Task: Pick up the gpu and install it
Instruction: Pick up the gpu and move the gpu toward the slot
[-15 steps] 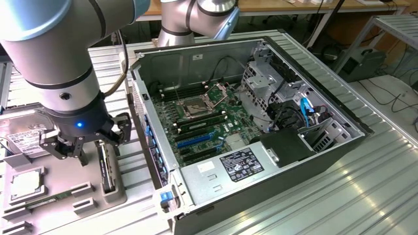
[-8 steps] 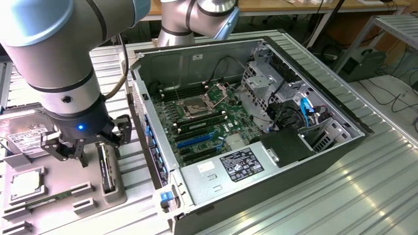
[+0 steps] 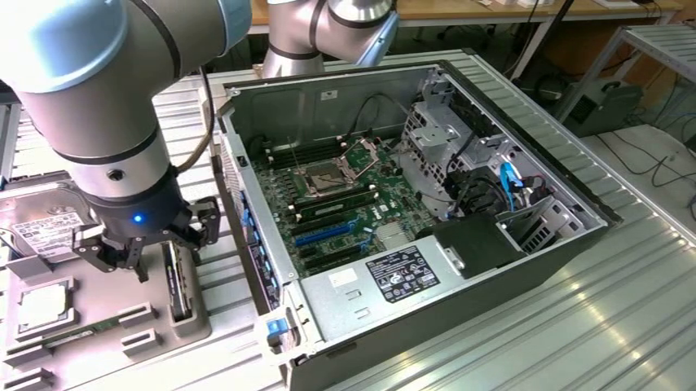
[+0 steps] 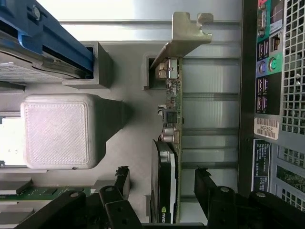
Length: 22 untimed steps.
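The gpu (image 3: 179,281) is a thin dark card standing on edge in a slot of the grey holder (image 3: 163,322), to the exterior view's left of the computer case. In the wrist view the gpu (image 4: 171,119) shows its green board edge, a black cooler and a silver bracket (image 4: 183,38) at the far end. My gripper (image 3: 152,244) hangs just above it. My gripper (image 4: 163,183) is open and its two black fingers (image 4: 121,183) stand on either side of the card with a gap on each side. Nothing is held.
The open computer case (image 3: 522,155) lies on its side with the motherboard (image 3: 337,204) facing up. Its rear port panel (image 4: 271,71) is close beside the card. The holder also carries a hard drive (image 3: 44,228), a processor (image 3: 44,305), a memory stick (image 3: 65,334) and a white block (image 4: 59,131).
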Tool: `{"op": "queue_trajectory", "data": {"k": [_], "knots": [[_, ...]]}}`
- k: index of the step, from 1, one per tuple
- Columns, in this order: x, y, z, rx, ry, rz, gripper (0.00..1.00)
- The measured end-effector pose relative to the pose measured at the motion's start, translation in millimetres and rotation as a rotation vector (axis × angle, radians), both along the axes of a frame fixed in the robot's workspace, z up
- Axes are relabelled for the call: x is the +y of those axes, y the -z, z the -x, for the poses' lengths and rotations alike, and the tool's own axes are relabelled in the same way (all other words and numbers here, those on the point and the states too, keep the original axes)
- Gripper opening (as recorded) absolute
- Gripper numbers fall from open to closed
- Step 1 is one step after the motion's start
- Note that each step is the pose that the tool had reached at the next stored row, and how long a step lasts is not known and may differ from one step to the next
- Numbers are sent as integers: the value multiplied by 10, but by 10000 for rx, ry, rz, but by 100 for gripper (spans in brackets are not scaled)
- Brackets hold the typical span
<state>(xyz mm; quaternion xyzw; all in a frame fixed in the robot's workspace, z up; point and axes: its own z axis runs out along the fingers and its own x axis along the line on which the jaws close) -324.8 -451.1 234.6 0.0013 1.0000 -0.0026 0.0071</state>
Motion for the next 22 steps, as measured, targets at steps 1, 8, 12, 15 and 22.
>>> {"op": "queue_trajectory", "data": {"k": [1,8,12,15,22], "knots": [[2,9,-2,0,0,-1,66],[8,31,-7,1,0,1,66],[8,32,-7,0,0,0,66],[8,32,-7,0,1,0,58],[8,32,-7,0,0,0,39]]}}
